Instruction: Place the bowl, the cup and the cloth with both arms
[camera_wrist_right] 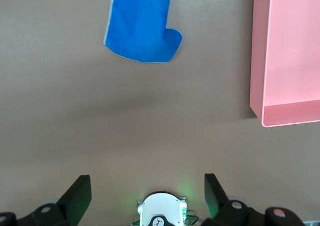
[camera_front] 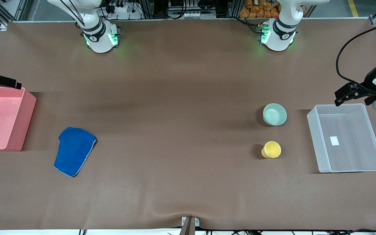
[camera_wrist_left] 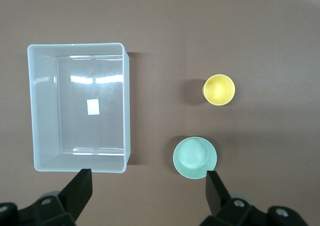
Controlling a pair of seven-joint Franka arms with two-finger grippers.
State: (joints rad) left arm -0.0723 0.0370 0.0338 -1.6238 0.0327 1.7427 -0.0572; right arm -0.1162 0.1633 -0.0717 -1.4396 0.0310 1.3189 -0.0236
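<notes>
Since all three of the task's things lie loose on the tabletop [camera_front: 181,98] and both bins are seen to hold none of them, the task is judged to be at its very start, with nothing yet placed.

The bowl [camera_front: 274,114] is seen standing upright toward the left arm's end of the tabletop, beside the clear bin [camera_front: 346,137]. The cup [camera_front: 271,149] stands close by, apart from the bowl and nearer to the front camera. Only a small white label is seen in the clear bin. The cloth [camera_front: 73,151] lies flat and somewhat rumpled toward the right arm's end, near the pink bin [camera_front: 3,119] but not touching it; nothing is seen in the pink bin.

The left claw [camera_wrist_left: 148,186] is held up in the air over the tabletop by the clear bin's edge, its fingers spread wide apart and nothing between them. The right claw [camera_wrist_right: 148,188] is likewise held high over the tabletop by the pink bin, fingers spread wide apart and empty; in the front view only a dark part of it shows at the picture's edge.

Everything is judged to be left to do: the bowl and the cup are presumably to be picked up by the left arm and the cloth by the right, though which bin is meant for which thing cannot be told.
</notes>
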